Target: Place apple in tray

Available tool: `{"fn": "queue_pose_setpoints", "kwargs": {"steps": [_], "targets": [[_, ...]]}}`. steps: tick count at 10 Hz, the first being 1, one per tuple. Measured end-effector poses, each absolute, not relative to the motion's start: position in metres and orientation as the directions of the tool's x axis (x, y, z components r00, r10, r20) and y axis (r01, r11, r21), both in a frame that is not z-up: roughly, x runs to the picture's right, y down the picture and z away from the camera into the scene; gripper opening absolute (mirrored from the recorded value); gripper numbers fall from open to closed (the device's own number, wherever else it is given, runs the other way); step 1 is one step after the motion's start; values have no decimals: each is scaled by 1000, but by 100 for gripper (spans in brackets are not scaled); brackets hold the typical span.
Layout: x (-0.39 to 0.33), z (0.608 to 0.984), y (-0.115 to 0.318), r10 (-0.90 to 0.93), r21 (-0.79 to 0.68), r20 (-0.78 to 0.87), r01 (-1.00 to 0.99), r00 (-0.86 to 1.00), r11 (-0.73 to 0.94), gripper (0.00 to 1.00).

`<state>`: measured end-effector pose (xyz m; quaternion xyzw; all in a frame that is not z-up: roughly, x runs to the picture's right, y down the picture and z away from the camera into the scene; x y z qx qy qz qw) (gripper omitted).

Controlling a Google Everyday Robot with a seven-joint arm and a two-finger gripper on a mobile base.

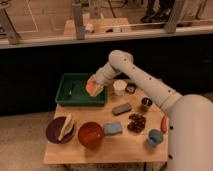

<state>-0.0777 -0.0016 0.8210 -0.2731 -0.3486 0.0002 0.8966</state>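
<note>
Gripper [93, 86] over right end of green tray [67, 95], opening around orange-red apple [91, 88]. Beyond jaws to right: white cup [119, 87]. Below jaws on wooden table [125, 145]: red-orange bowl [90, 134], maroon plate [56, 130].

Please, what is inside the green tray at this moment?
Over the right part of the tray the gripper is releasing the apple; whether it touches the floor is unclear. A small dark item lies left. The floor beneath the apple is covered.

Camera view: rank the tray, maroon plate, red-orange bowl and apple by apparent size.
1. tray
2. maroon plate and red-orange bowl: look alike, unranked
3. apple, at the gripper over the tray's right side
</note>
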Motion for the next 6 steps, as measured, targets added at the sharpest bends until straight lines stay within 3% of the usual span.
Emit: {"fn": "queue_pose_setpoints", "kwargs": {"steps": [6], "targets": [[-85, 826, 3, 231, -517, 600, 150, 765, 843, 80]]}}
